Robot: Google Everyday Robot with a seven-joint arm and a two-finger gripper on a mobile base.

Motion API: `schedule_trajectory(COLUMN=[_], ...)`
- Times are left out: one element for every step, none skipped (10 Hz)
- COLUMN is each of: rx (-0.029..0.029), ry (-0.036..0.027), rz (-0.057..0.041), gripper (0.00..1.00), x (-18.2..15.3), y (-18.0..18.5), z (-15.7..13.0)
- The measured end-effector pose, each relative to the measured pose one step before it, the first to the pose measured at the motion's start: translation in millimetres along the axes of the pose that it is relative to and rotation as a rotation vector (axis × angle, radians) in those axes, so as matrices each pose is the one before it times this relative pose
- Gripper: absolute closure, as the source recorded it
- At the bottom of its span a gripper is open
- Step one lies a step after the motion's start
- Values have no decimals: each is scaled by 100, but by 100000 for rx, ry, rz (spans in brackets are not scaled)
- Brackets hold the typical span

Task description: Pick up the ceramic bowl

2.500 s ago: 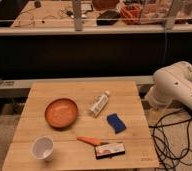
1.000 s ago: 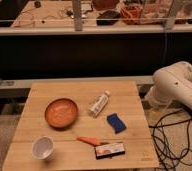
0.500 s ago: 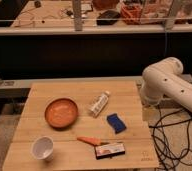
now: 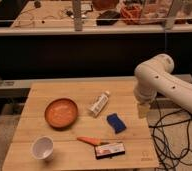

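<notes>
Orange bowl (image 4: 61, 113) near tube (image 4: 99, 104), gripper (image 4: 144, 110) far right

A pale wooden table (image 4: 39, 90) fills the lower middle of the frame, with a dark panel (image 4: 64, 57) behind it. A light rail (image 4: 49, 30) crosses the top, cut by a white post (image 4: 77, 15), and a cluttered bench (image 4: 44, 9) lies beyond. Speckled floor (image 4: 1, 145) shows at lower left and black cables (image 4: 171, 135) at lower right. The gripper (image 4: 144, 109) hangs at the table's right edge.

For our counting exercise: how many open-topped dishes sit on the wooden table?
2: the orange ceramic bowl at left centre and a white cup at the front-left corner. The hand hangs at the table's right edge.
</notes>
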Motion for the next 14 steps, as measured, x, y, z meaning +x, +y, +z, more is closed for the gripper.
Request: schedule_trajectory(rx=[377,634,428,274,591,684,440,448,699,538,422,783,826,511], ry=[530,713,872,734,889,497,429,864,658,521,374,445,205,203], rz=[-1871,-3141,-1903,-1299,-2113,-2000,-1620,-1943,-3674,-1786,-1127,-1983,-2526,-1824], gripper=[20,20,20,20,20,20,20,20,20,20,20,20,20,20], x=[-1127,-1594,-530,-129,-48,-580,-476,-459,-1320,-675,-220,-170,-458,-422], y=[-191,-426,-180,-78,-84,-98,-24,-108,-434,-265,-72,-121,-280,-223], z=[-58,-99,-4,23,33,-42,9,22,-28,-8,71,34,27,3])
